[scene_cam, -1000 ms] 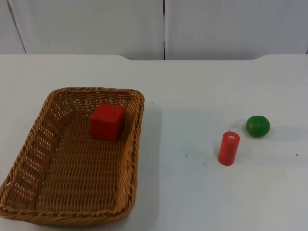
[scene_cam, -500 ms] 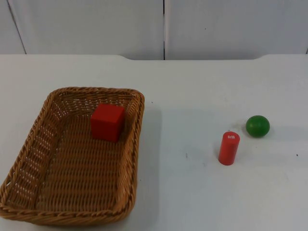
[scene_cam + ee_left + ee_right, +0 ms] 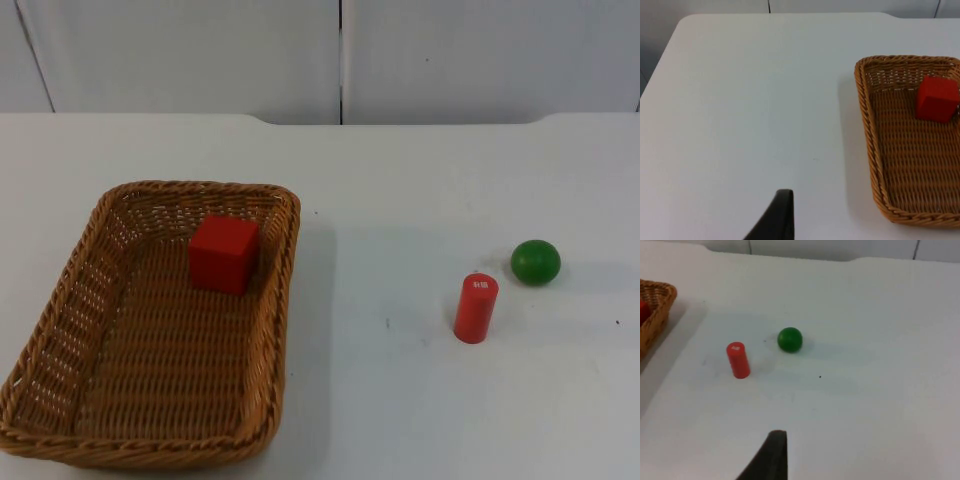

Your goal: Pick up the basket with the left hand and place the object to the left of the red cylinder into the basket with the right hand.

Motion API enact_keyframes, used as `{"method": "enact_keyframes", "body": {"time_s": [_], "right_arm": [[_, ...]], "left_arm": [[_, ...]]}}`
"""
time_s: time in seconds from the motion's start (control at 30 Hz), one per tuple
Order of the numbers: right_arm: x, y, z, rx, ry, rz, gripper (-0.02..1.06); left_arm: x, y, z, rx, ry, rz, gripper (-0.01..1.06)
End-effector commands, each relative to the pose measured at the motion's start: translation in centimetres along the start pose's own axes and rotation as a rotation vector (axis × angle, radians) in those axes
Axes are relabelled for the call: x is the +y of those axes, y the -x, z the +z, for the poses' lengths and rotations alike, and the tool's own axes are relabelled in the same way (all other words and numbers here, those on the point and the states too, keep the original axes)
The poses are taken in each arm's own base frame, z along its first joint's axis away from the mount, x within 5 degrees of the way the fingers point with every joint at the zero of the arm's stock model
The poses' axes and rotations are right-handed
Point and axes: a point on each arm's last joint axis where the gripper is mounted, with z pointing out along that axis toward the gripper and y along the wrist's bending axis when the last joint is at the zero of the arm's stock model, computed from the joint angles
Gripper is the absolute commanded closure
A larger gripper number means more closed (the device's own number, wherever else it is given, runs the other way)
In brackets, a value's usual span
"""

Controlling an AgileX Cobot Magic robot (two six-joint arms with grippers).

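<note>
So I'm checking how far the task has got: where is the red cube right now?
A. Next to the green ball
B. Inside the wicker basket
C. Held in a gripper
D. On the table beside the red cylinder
B: the red cube sits on the woven floor of the wicker basket, near its far wall, apart from the red cylinder and green ball.

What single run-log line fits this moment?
basket: on table, holds red cube | red cylinder: upright | green ball: beside it

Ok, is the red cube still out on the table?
No, the red cube sits inside the wicker basket, near its far end, well apart from the red cylinder.
</note>
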Motion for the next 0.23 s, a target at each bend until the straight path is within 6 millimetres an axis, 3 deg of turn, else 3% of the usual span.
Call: {"method": "enact_keyframes", "body": {"time_s": [0.0,0.2], "right_arm": [[0.05,-0.06,0.10,-0.006,-0.040,0.015,-0.01],[0.11,-0.05,0.11,-0.005,-0.109,0.051,-0.01]], "left_arm": [[0.07,-0.06,0.04,-0.004,0.007,0.004,0.00],[0.07,-0.06,0.04,-0.004,0.007,0.004,0.00]]}}
